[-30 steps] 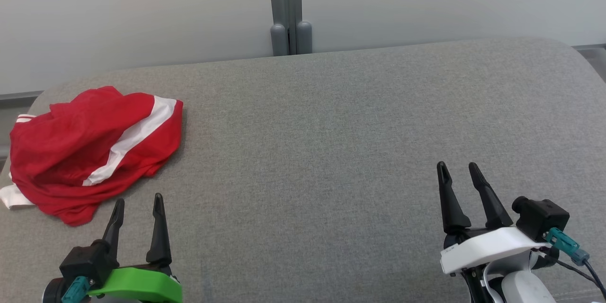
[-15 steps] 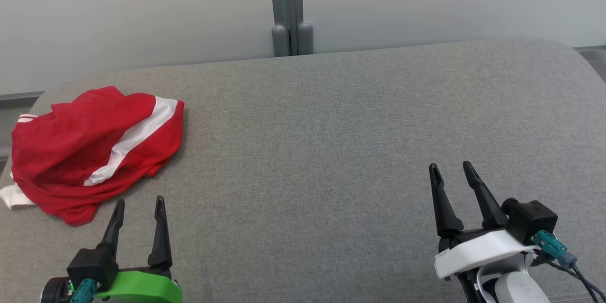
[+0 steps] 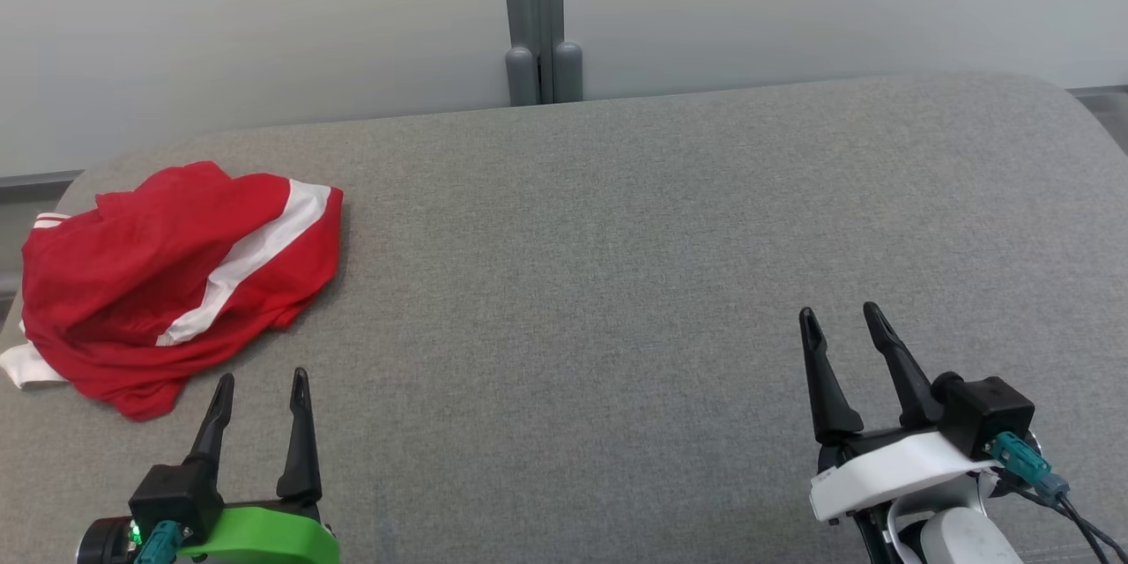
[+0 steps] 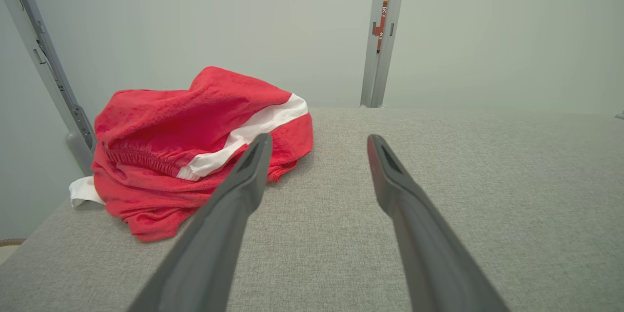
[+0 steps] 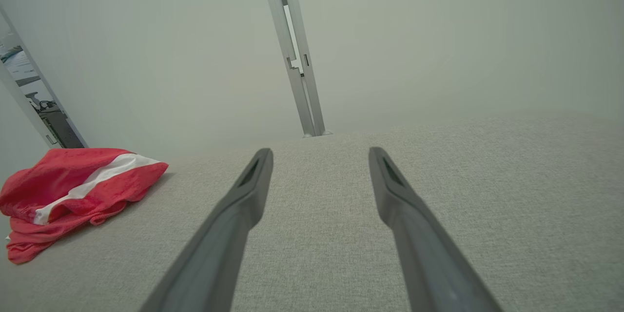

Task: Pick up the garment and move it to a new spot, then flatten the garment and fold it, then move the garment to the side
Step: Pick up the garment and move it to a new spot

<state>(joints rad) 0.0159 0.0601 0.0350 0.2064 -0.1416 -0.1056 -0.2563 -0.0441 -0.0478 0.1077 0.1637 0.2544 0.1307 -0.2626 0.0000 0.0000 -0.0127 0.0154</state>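
The garment (image 3: pixel 167 282) is a red piece of clothing with a white stripe, lying crumpled at the far left of the grey fabric surface (image 3: pixel 617 264). It also shows left of centre in the left wrist view, garment (image 4: pixel 185 141), and at the far left in the right wrist view, garment (image 5: pixel 73 190). My left gripper (image 3: pixel 262 381) stands open just below and right of the garment, apart from it, nothing between its fingers. My right gripper (image 3: pixel 839 315) is open over bare fabric at the lower right, far from the garment.
A pale wall runs behind the surface, with a grey vertical post (image 3: pixel 536 18) at its middle. The surface's left edge (image 3: pixel 18 317) lies right beside the garment. Its rounded back corner (image 3: pixel 1075 97) is at the right.
The right gripper has shifted slightly left and lower in the head view. The left gripper has not moved. The garment lies as before.
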